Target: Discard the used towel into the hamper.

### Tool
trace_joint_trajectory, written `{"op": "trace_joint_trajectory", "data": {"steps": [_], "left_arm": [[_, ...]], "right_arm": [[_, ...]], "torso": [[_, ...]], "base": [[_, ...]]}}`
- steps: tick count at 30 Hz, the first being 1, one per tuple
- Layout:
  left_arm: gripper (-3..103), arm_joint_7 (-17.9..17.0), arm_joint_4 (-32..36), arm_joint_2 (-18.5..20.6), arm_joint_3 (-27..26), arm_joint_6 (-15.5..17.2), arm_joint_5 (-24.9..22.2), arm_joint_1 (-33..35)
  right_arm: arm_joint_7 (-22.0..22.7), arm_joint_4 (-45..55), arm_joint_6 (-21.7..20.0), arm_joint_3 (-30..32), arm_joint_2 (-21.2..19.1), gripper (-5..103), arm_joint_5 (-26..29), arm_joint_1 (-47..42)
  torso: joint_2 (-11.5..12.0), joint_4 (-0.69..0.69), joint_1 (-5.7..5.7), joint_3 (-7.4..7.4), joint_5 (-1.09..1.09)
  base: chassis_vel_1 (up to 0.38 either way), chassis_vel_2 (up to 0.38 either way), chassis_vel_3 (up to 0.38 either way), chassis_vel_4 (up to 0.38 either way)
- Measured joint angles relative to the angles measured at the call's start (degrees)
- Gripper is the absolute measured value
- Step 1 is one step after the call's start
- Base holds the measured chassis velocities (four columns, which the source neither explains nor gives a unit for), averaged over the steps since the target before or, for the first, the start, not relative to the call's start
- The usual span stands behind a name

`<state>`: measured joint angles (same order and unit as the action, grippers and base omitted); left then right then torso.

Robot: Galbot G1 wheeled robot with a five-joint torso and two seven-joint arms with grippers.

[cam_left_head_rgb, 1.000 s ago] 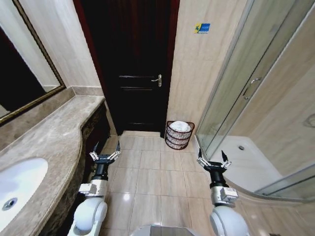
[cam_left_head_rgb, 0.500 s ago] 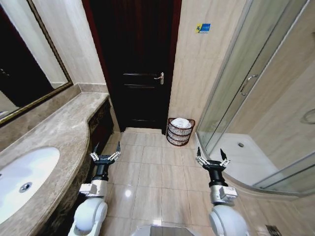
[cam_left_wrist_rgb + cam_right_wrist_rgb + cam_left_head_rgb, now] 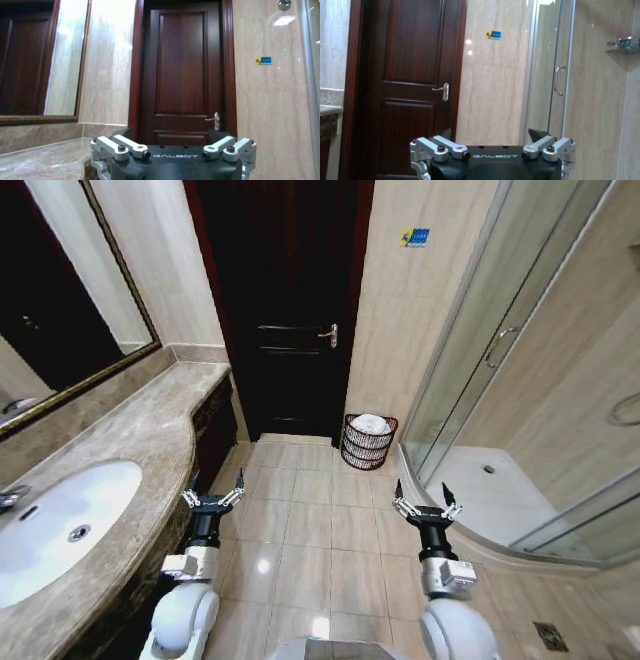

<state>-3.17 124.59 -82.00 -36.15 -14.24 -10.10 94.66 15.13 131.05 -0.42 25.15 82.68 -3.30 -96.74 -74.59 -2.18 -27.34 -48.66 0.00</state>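
Note:
The hamper [image 3: 367, 448], a small round dark reddish-brown open-weave basket, stands on the floor against the wall, between the door and the shower. A white towel [image 3: 372, 423] lies bunched in its top. My left gripper [image 3: 213, 490] is held low in front of me beside the counter, open and holding nothing. My right gripper [image 3: 421, 498] is at the same height near the shower's curved step, also open and holding nothing. Both are well short of the hamper. The left wrist view has the left gripper [image 3: 169, 132] facing the door; the right wrist view has the right gripper [image 3: 490, 133] facing door and shower.
A dark wooden door [image 3: 290, 310] is straight ahead. A marble counter [image 3: 150, 440] with a white sink [image 3: 60, 515] and a mirror [image 3: 60, 320] runs along the left. A glass shower enclosure [image 3: 480, 380] with a raised curved step [image 3: 470, 535] is on the right. Tiled floor [image 3: 310, 520] lies between.
The camera has moved, so the whole picture shifted: the hamper looks smaller and farther, and more of the sink and counter shows. Both grippers stay open in the same pose.

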Motion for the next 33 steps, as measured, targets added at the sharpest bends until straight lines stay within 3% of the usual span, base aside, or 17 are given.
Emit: {"op": "trace_joint_trajectory", "data": {"steps": [10, 17, 33], "left_arm": [[100, 0.0, 0.0, -0.7, 0.6, 0.3, 0.4, -0.3], [100, -0.2, -0.6, -1.2, 1.2, 0.2, 1.1, -0.6], [100, -0.7, -1.3, -1.4, 1.2, 1.4, 1.7, -1.3]], "right_arm": [[0.1, 0.2, 0.4, 0.0, -0.4, 100, -0.1, -1.0], [0.8, -1.5, 4.2, 0.4, -0.6, 100, 0.0, -1.3], [3.0, -3.3, 4.6, 0.5, -1.1, 100, 0.8, 0.0]], "torso": [[0.0, -0.01, 0.00, 0.00, -0.01], [0.0, -0.02, 0.04, 0.02, 0.01], [0.0, -0.01, -0.01, 0.00, 0.00]], "base": [[0.101, -0.092, -0.096, 0.090], [0.071, -0.070, -0.063, 0.085], [0.000, 0.000, 0.000, 0.000]]}}
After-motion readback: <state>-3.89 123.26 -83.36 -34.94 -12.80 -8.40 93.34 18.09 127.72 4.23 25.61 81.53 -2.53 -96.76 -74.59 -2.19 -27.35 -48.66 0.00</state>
